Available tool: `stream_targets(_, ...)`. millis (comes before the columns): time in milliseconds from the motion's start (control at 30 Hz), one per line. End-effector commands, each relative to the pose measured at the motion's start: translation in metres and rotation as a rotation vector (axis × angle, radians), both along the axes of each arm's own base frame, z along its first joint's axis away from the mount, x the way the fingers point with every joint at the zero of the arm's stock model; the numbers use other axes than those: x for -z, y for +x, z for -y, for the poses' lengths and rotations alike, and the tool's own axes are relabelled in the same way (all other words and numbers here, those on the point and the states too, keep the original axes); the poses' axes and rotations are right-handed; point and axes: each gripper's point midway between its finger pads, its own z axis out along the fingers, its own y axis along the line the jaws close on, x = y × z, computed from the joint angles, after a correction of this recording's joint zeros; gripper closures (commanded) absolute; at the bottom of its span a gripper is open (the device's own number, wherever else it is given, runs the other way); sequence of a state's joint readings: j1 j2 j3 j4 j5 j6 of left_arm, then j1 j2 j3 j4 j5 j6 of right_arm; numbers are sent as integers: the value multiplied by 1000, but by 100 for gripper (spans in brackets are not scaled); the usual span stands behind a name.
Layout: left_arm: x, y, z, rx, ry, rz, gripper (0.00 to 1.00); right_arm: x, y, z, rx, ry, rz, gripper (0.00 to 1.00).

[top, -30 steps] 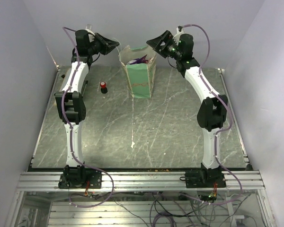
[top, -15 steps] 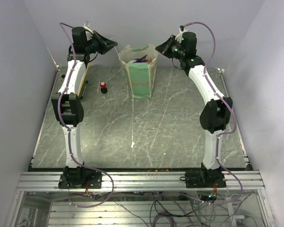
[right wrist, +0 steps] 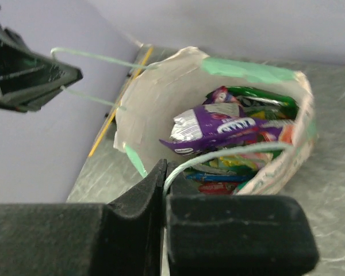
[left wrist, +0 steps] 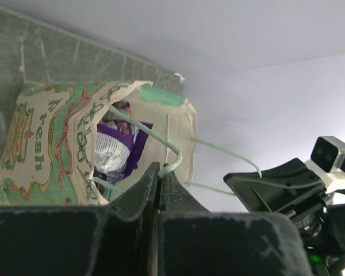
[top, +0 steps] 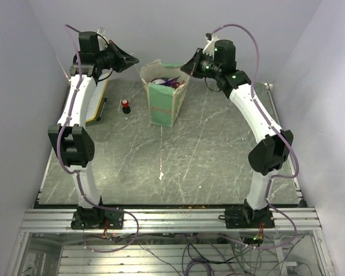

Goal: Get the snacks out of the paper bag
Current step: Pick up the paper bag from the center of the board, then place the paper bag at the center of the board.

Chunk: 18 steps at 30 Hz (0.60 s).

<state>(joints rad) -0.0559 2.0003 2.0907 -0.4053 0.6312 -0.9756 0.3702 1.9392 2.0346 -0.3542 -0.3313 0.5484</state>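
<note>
Pinching one string handle (left wrist: 146,133) of the paper bag (top: 163,103) in the closed left hand (left wrist: 158,168); gripping the opposite handle in the closed right hand (right wrist: 164,168). Tilting at the desk's (top: 207,155) far middle, showing green "Fresh" lettering. Holding snacks (right wrist: 218,129) inside, purple packet's white print unreadable. Leaving broad bare desk nearer; red-capped bottle (top: 125,105) near bag's left.

1. paper bag (top: 162,106): matt printed paper outside, plain cream paper inside, kinda creased.
2. string handles (left wrist: 144,128): thin smooth cord.
3. snacks (right wrist: 218,129): shiny crinkly foil.
4. tabletop (top: 190,161): smooth marble-look slab, slight sheen.
5. left hand (left wrist: 158,171) and right hand (right wrist: 164,169): matt black plastic, a bit grainy.
</note>
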Motion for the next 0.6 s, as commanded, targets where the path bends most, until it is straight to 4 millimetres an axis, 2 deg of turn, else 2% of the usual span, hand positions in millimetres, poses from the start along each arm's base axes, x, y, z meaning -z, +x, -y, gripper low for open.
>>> stream_targets(0, -49, -54, -15, -1, 82, 56, 93, -63, -57, -36, -106, 32, 135, 100)
stream_targets(67, -47, -70, -18, 8, 91, 22, 93, -72, -83, -57, -149, 44, 148, 100)
stream_targets(167, -40, -94, -25, 4, 115, -35, 93, -85, -112, -71, -181, 93, 164, 100)
stream_targets(233, -41, -112, -30, -3, 137, -44, 93, -80, -128, -74, -198, 114, 152, 100)
stream_targets(267, -48, -124, -31, -6, 148, -27, 93, -74, -135, -76, -212, 126, 139, 100)
stream_targets(367, -47, -147, -51, -51, 179, -39, 93, -59, -150, -81, -257, 153, 76, 100)
stream_targets(567, -43, -181, -71, -90, 219, -82, 93, -66, -181, -112, -368, 139, 84, 100)
